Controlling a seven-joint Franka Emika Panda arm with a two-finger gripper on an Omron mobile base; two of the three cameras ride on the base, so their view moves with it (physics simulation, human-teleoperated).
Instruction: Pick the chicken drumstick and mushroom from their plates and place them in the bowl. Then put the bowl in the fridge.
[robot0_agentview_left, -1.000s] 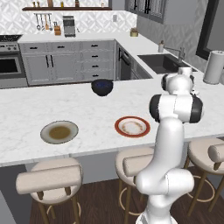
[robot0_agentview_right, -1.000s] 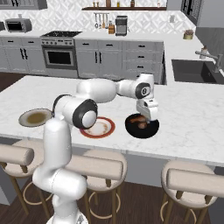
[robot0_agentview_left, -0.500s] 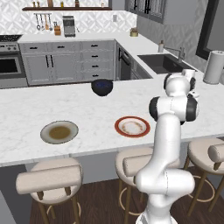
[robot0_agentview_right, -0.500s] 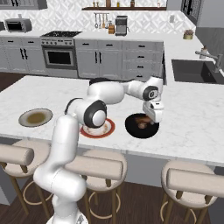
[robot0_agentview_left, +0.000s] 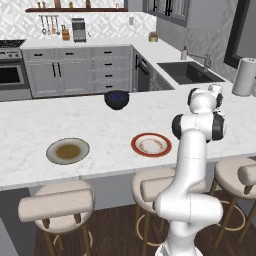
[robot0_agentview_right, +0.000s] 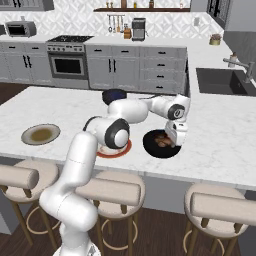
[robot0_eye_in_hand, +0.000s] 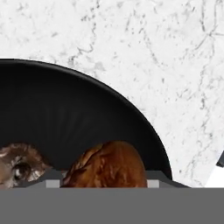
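Right base view puts the gripper (robot0_agentview_right: 175, 144) low over a shallow black dish (robot0_agentview_right: 151, 148), which sits on the worktop (robot0_agentview_right: 220, 145) just beside the red-rimmed plate (robot0_agentview_left: 135, 145), on the sink side of it; we cannot tell whether the jaws are open or closed on anything, as the fingertips are hidden.

From the hand view the dish (robot0_eye_in_hand: 87, 100) lies straight below and ahead, with two pieces around its middle; a glossy orange-brown piece (robot0_eye_in_hand: 111, 164) lies almost under the hand, and a small brownish-grey piece with a pale spot (robot0_eye_in_hand: 17, 165) lies off to one side. We take the second for the mushroom. The first may be the chicken drumstick, but no thin bone end shows, so we cannot give its long axis.

Both plates look bare: the red-rimmed one, and the grey-olive plate (robot0_agentview_left: 52, 152) well apart from it, away from the sink. A deep navy bowl (robot0_agentview_left: 116, 99) stands beyond the red-rimmed plate, towards the far edge; we cannot see what it holds. Which of the two dark vessels is the one meant for the fridge, we cannot settle; we judge that must be resolved before any lift.
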